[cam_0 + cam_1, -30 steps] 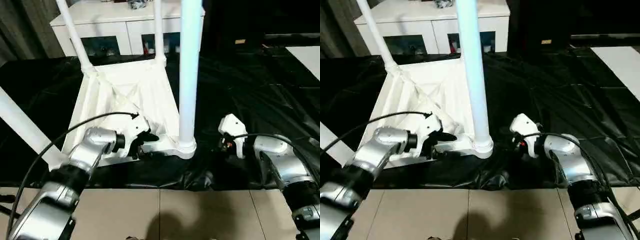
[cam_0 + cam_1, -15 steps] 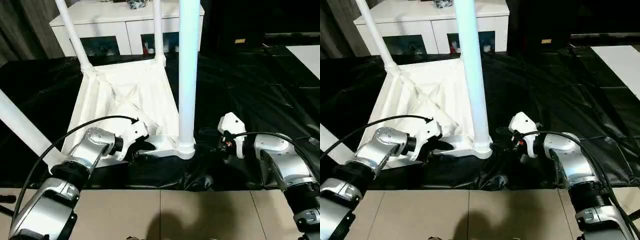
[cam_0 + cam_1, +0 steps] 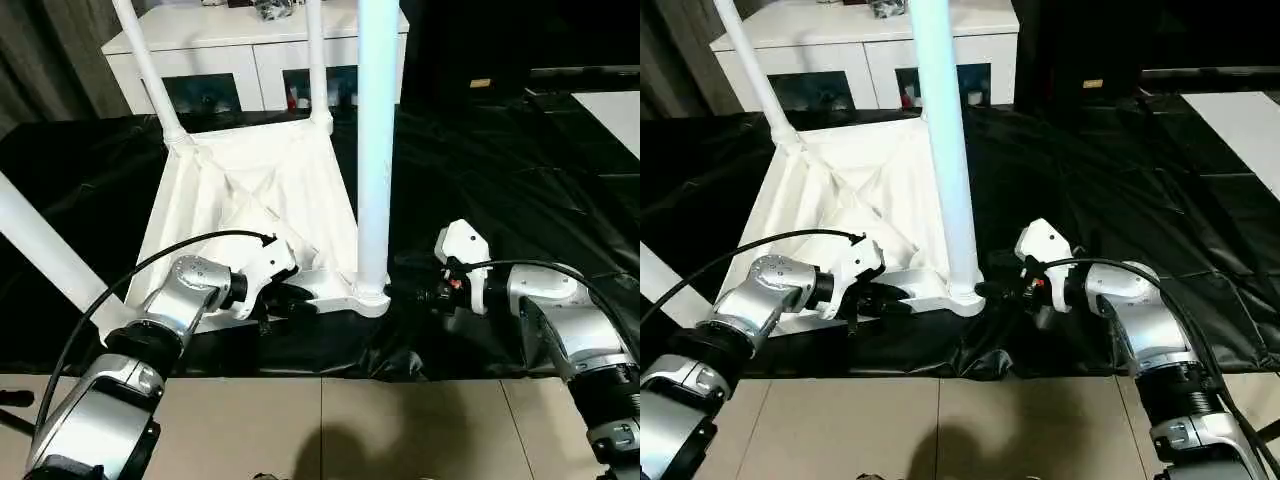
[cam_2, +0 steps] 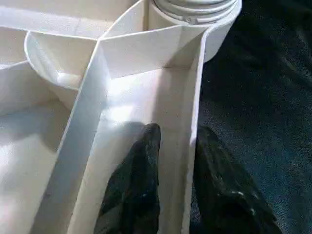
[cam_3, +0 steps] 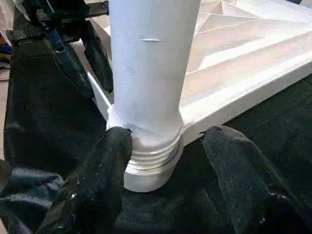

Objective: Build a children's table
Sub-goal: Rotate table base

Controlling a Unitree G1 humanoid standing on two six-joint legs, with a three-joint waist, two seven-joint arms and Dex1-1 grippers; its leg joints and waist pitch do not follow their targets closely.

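Our left pincer (image 4: pixel 173 161) pinches the tabletop (image 3: pixel 300 190) rim; our right pincer (image 5: pixel 168 146) gapes around the upright leg (image 5: pixel 151 63) base, holding nothing.

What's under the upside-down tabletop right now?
The tabletop lies ribs-up on a wrinkled black sheet, which spreads out on every side of it. Whatever is directly beneath the tabletop is covered by it.

- My forearms are silver, jointed metal with rounded elbows.
- A black cable loops over each.
- White wrist housings carry the left gripper (image 3: pixel 283 300) and right gripper (image 3: pixel 425 293), both black-fingered.
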